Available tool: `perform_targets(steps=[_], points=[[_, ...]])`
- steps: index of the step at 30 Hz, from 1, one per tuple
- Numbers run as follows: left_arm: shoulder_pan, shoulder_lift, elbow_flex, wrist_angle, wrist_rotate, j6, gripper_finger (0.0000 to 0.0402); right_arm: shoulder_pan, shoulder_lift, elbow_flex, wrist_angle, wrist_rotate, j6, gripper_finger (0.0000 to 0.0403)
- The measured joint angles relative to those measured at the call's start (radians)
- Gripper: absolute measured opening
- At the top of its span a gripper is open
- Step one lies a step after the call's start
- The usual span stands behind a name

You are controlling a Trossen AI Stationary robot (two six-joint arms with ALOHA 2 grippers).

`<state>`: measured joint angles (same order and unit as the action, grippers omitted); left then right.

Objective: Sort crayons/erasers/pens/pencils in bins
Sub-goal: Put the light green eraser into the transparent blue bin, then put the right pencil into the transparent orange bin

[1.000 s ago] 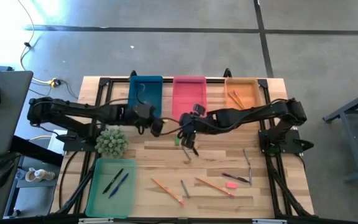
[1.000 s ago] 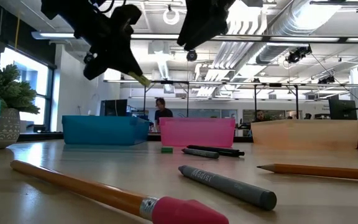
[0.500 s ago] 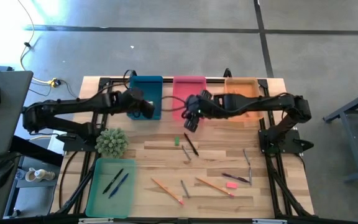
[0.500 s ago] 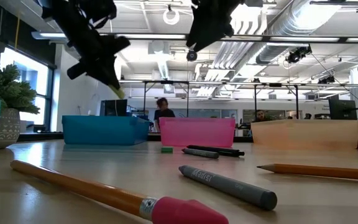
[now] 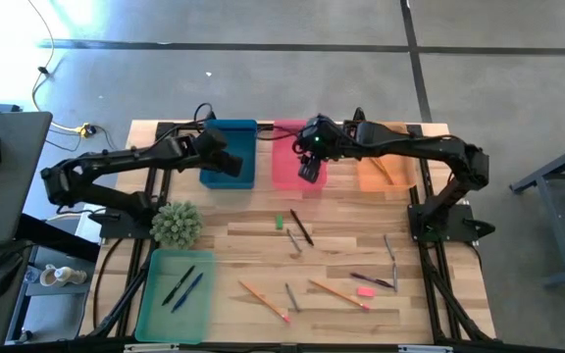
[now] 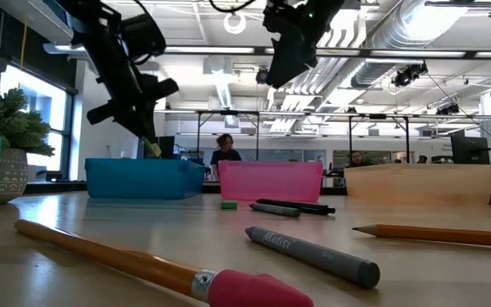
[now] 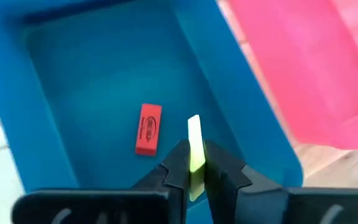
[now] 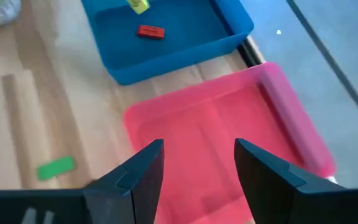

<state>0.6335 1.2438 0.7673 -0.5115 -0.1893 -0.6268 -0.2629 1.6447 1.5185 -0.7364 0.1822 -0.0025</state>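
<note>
Left gripper (image 7: pixel 194 171), now moved over blue bin (image 7: pixel 73 74), clamps yellow-green eraser (image 7: pixel 195 152); right gripper (image 8: pixel 197 168), jaws apart, now over pink bin (image 8: pixel 278 124).

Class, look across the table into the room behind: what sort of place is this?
Probably an open-plan lab or workshop: bare ceiling ducts, a concrete floor and people at monitors behind the wooden table.

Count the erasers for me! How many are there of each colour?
Red eraser, lying in the blue bin: 1
Yellow-green eraser, pinched in the left gripper over the blue bin: 1
Green eraser, on the table: 1
Pink eraser, on the table: 1
Total: 4 erasers
</note>
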Motion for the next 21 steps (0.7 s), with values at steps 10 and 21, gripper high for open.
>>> perform_targets(steps=[10,21], points=[[0.011,0.048,0.0,0.016,0.04,-0.001,0.0093,-0.079,0.0,0.0,-0.008,0.0,-0.058,0.0187],[0.037,0.026,0.054,-0.024,0.09,0.074,0.0167,-0.087,0.0,0.0,-0.07,-0.005,-0.014,0.0188]])
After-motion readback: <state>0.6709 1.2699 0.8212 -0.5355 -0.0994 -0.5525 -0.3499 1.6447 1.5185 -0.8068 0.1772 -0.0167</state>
